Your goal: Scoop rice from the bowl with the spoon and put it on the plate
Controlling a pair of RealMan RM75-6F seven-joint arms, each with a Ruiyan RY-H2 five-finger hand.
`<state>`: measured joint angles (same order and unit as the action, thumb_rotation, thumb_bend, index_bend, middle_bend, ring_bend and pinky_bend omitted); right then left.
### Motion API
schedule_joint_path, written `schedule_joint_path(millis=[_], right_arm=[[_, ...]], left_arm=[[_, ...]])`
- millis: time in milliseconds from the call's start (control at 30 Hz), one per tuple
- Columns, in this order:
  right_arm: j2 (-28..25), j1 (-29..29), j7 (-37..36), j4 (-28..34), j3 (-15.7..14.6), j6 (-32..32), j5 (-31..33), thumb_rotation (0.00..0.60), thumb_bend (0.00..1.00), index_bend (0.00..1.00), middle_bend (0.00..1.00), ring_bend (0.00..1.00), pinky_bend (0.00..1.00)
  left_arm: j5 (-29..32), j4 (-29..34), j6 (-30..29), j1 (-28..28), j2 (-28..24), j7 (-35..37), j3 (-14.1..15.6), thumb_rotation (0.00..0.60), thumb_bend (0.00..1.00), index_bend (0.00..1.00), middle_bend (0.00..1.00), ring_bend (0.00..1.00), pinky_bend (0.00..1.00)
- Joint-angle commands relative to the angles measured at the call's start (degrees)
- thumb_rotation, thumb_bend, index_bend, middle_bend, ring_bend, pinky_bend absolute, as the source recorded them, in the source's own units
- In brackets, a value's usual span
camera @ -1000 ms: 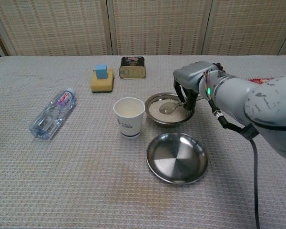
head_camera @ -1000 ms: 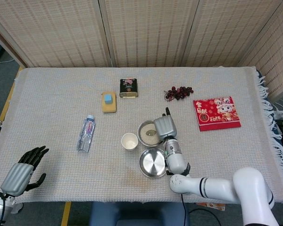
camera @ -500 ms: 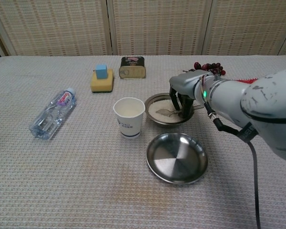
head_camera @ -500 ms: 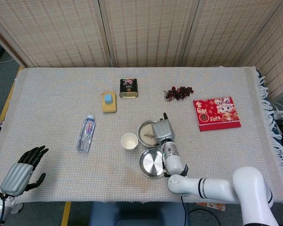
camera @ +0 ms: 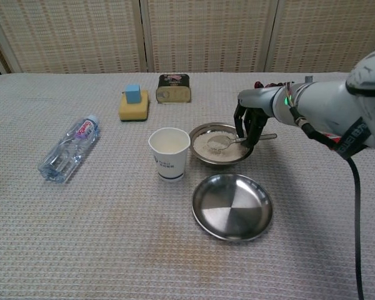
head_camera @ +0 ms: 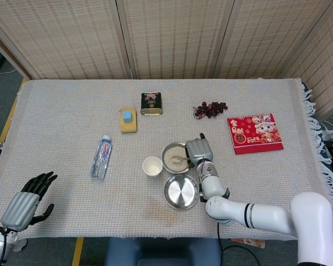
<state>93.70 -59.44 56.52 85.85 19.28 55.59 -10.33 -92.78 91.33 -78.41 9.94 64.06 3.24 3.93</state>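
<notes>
A steel bowl (camera: pixel 203 157) (head_camera: pixel 164 163) of rice sits mid-table, with an empty steel plate (camera: pixel 232 207) (head_camera: pixel 180 192) just in front of it. My right hand (camera: pixel 250 120) (head_camera: pixel 198 150) hangs over the bowl's right rim and holds a metal spoon (camera: pixel 225 141) by the handle. The spoon's bowl lies over the rice and carries some grains. My left hand (head_camera: pixel 26 201) stays at the table's near-left corner, fingers spread, holding nothing; only the head view shows it.
A white paper cup (camera: pixel 169 152) stands left of the bowl. A water bottle (camera: pixel 69 149) lies further left. A yellow sponge with a blue block (camera: pixel 133 104), a tin (camera: pixel 174 88), dark grapes (head_camera: pixel 210 108) and a red booklet (head_camera: pixel 255 133) sit toward the back.
My right hand dipped the spoon into the rice, then drew back to the right. The spoon now lies level over the bowl with rice in it. The left hand has not moved.
</notes>
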Motion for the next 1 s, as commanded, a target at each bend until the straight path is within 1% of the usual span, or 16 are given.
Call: schedule_joint_path(millis=[33,267,400,567,767,1000], right_arm=[[-1.9,0.0,-2.1,0.4,0.4,-2.6,2.6,0.6,0.33,0.91,0.59,0.26,0.06],[-3.2,-0.9,-5.2,-1.7,-0.7,-6.1,5.2,0.6,0.33,0.91,0.59,0.26,0.06],[-3.7,-1.6,-6.3,-1.8,-1.9,-6.0,4.0,0.6,0.33,0.91,0.59,0.26,0.06],[-5.3,-1.7,-8.7,0.0,-2.3,-6.3,3.0,0.6,0.33,0.91,0.59,0.26,0.06],[-7.9,-2.1,-11.3,3.7,-2.4,-6.1,2.0,0.6,0.33,0.91,0.59,0.26,0.06],[-9.6,-3.8,-14.4,7.2,-1.7,-6.7,2.3,0.6,0.33,0.91,0.59,0.26,0.06]], left_arm=[[0.1,0.0,0.0,0.0,0.0,-0.2,0.0,0.6,0.42,0.0,0.0,0.0,0.12],[0.3,0.0,0.3,0.1,0.2,-0.5,-0.1,0.6,0.42,0.0,0.0,0.0,0.12],[0.5,0.0,0.3,0.0,0.1,-0.4,-0.1,0.6,0.42,0.0,0.0,0.0,0.12],[0.6,0.0,0.4,0.0,0.2,-0.6,-0.2,0.6,0.42,0.0,0.0,0.0,0.12],[0.7,0.1,0.3,-0.1,0.4,-1.0,-0.2,0.6,0.42,0.0,0.0,0.0,0.12],[0.8,0.3,0.4,-0.1,0.4,-1.5,-0.2,0.6,0.42,0.0,0.0,0.0,0.12]])
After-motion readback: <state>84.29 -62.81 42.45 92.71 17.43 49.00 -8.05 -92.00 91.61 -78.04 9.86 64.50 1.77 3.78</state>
